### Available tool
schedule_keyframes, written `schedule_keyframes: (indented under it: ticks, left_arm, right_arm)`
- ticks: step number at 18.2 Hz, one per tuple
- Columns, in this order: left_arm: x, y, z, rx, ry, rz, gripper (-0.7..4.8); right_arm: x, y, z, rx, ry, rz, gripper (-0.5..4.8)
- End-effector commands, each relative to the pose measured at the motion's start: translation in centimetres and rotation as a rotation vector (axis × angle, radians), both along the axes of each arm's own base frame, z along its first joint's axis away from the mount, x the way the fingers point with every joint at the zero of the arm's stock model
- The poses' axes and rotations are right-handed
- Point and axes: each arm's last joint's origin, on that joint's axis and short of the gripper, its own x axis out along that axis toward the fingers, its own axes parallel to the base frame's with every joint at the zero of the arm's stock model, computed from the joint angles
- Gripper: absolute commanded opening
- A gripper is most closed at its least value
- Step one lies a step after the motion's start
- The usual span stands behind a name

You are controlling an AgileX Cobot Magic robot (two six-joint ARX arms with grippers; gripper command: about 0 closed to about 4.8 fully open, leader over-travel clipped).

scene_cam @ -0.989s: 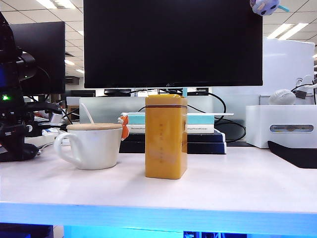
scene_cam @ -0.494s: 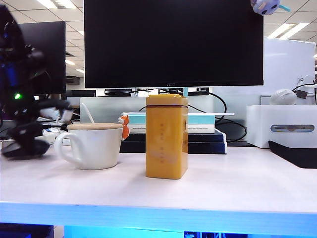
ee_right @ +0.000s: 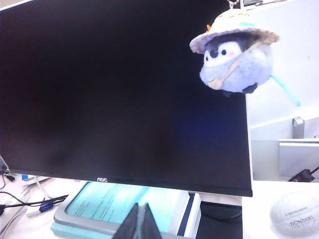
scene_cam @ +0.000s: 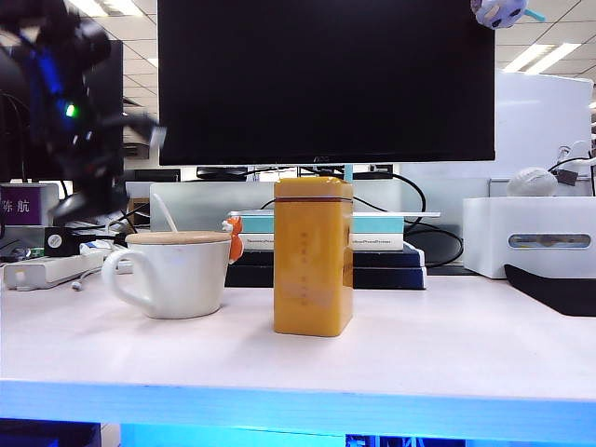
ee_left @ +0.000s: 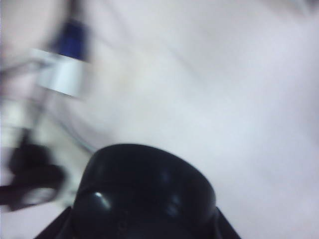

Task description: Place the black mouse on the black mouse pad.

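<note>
Mouse transport looks under way: the left gripper (scene_cam: 93, 200), a motion-blurred dark shape at about ten o'clock in the exterior view, hangs above the white mug (scene_cam: 172, 273) and well clear of the desk (scene_cam: 419, 345), and the left wrist view is filled low down by the black mouse (ee_left: 144, 191) sitting between the jaws. My reading is that the jaws are clamped on it, held wide by its body, and that it is carried high so it can pass over the mug and the tall orange box (scene_cam: 313, 256) at six o'clock. The mouse shows as a smooth, matte black low dome with a faint highlight; blur hides finer detail. Its goal, the black mouse pad (scene_cam: 557, 289), lies flat at four o'clock on the desk's far right edge, well apart from the mouse, below the white box (scene_cam: 531, 237). The right gripper (ee_right: 141, 222) is pinched fully together, holding nothing, parked facing the monitor (ee_right: 124, 94) and a plush penguin (ee_right: 234, 52)
</note>
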Motion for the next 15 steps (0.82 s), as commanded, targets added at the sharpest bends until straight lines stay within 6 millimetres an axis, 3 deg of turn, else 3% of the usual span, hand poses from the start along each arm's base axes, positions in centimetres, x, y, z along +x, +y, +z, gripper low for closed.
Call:
schedule_keyframes:
  ticks: [1,5,8,9,11,15]
  left_arm:
    - [-0.1,-1.0,2.1,-0.064,-0.049,0.035,2.05]
    - [-0.9,-4.9,5.1,-0.084,-0.125,-0.017,2.05]
    - [-2.1,-9.5,8.1,-0.119,-0.211,-0.121,2.05]
    - [-3.1,-12.2,9.5,-0.16,-0.26,-0.173,2.05]
    - [-4.8,-15.6,11.4,-0.196,-0.32,-0.261,2.05]
    - [-7.4,-20.5,13.4,-0.287,-0.428,-0.378,2.05]
  right_arm:
    - [-0.1,0.0,0.3,0.003,-0.014,0.006,-0.04]
    - [0.2,0.0,0.0,0.003,-0.001,0.009,-0.04]
    - [0.8,0.1,-0.7,-0.008,0.041,0.056,-0.04]
    - [1.1,0.2,-1.2,-0.028,0.065,0.095,-0.04]
    - [1.2,0.3,-1.5,-0.094,0.065,0.128,-0.04]
    - [1.2,0.3,-1.6,-0.101,0.075,0.123,-0.04]
